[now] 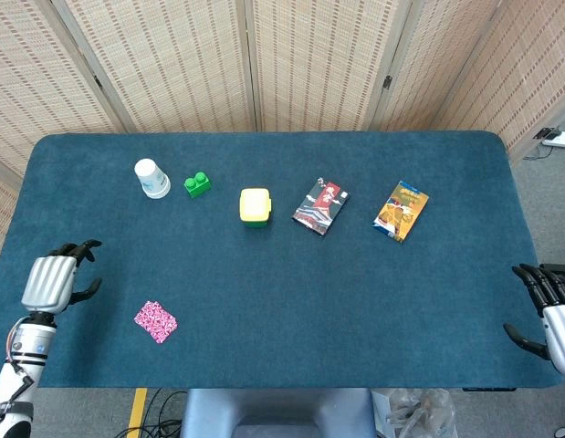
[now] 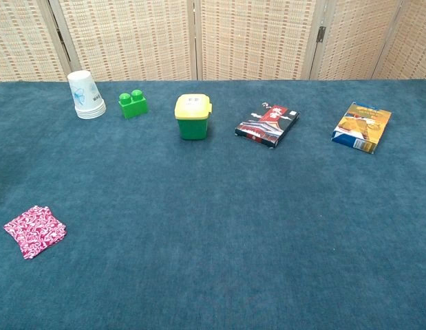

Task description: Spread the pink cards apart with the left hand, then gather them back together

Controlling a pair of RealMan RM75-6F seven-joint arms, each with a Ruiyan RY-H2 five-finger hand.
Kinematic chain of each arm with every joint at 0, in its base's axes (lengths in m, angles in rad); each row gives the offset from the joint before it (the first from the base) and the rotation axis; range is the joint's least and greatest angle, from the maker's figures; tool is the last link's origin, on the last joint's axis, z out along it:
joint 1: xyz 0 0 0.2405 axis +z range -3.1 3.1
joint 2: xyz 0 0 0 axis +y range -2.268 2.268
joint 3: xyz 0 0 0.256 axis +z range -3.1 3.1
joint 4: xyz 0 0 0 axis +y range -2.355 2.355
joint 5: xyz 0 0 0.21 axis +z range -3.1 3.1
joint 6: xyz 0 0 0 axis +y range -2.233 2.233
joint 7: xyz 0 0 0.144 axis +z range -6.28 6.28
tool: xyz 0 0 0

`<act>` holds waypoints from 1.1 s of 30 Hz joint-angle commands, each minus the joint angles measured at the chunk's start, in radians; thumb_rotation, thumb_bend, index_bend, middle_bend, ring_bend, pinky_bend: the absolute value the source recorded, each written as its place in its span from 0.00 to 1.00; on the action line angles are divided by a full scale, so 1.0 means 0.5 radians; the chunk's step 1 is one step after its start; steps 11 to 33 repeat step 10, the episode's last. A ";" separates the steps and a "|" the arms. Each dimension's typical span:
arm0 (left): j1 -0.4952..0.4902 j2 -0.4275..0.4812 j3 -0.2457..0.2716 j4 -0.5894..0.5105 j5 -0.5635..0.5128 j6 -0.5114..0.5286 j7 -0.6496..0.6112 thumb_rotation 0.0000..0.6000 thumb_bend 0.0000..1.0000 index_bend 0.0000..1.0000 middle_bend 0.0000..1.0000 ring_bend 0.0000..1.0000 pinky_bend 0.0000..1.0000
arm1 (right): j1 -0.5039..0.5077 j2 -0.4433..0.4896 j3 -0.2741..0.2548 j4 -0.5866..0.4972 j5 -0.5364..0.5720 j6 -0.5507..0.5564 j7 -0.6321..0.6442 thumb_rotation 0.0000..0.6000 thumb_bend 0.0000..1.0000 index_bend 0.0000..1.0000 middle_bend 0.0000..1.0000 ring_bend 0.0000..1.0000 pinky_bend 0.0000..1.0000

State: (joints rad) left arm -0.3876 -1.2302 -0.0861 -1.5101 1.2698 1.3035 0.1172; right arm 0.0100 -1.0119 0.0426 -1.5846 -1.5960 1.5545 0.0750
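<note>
Your left hand (image 1: 52,281) off pink cards (image 1: 156,321) — fingers loosely curled, empty; cards stacked; right hand (image 1: 549,306) at table edge, fingers apart, empty.

Left hand (image 1: 52,281) at lower left of the head view — silver back facing up, dark fingers apart and slightly curled, holding nothing; forearm runs down to the bottom-left corner. Right hand (image 1: 549,308) at the lower right edge — dark fingers spread, empty. Chest view shows neither hand.
</note>
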 commanded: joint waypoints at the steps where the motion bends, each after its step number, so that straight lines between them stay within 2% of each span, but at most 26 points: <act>1: 0.101 0.017 -0.010 -0.042 -0.014 0.117 0.016 1.00 0.32 0.27 0.37 0.25 0.34 | 0.029 0.018 -0.017 0.000 -0.026 -0.044 0.039 1.00 0.26 0.11 0.15 0.13 0.19; 10: 0.346 0.033 0.068 -0.175 0.034 0.400 0.105 1.00 0.32 0.26 0.35 0.23 0.30 | 0.063 -0.014 -0.004 0.016 -0.014 -0.067 0.058 1.00 0.27 0.09 0.15 0.12 0.19; 33: 0.346 0.033 0.068 -0.175 0.034 0.400 0.105 1.00 0.32 0.26 0.35 0.23 0.30 | 0.063 -0.014 -0.004 0.016 -0.014 -0.067 0.058 1.00 0.27 0.09 0.15 0.12 0.19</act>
